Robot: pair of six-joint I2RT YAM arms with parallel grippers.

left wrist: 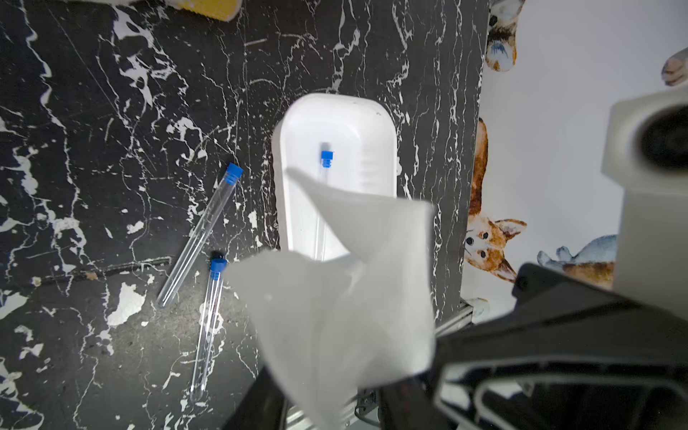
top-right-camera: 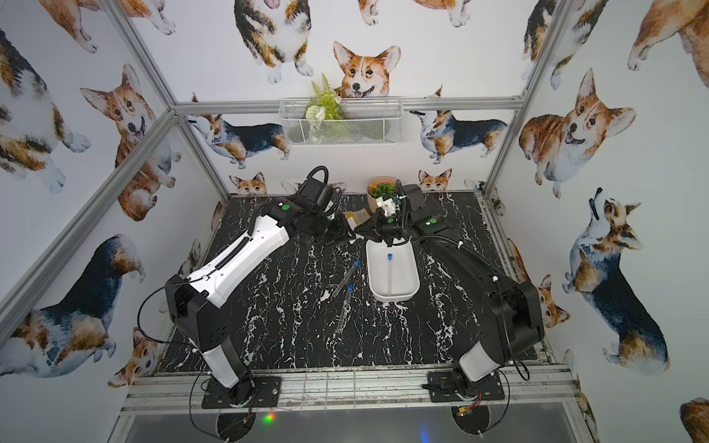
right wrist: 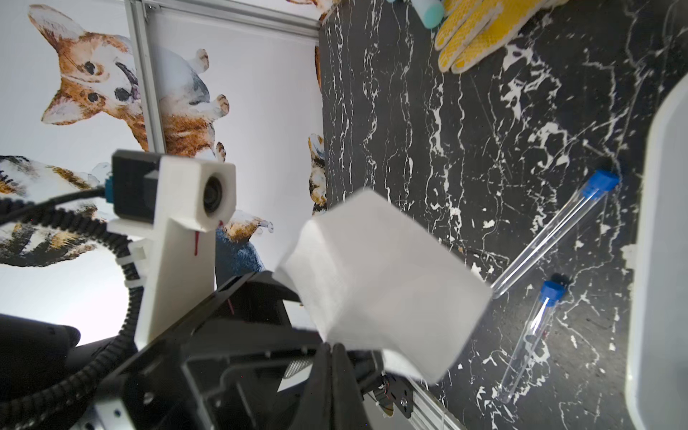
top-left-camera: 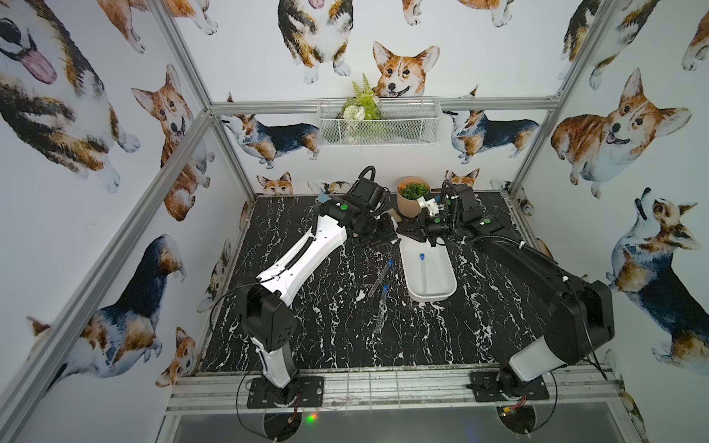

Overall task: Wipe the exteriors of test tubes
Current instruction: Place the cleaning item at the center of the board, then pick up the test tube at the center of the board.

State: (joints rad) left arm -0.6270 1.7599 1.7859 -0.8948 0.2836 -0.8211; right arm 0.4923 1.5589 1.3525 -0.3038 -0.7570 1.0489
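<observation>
Right fingers (right wrist: 340, 376) on wipe (right wrist: 383, 275), tubes (right wrist: 551, 238) beside tray (right wrist: 655, 223)

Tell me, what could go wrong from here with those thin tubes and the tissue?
The far loose tube and near loose tube lie on the smooth table; being round, a nudge might roll them away. The tissue pinched in the right fingers hangs limp, blocking much of both wrist views, so aiming at a tube could suffer.
</observation>
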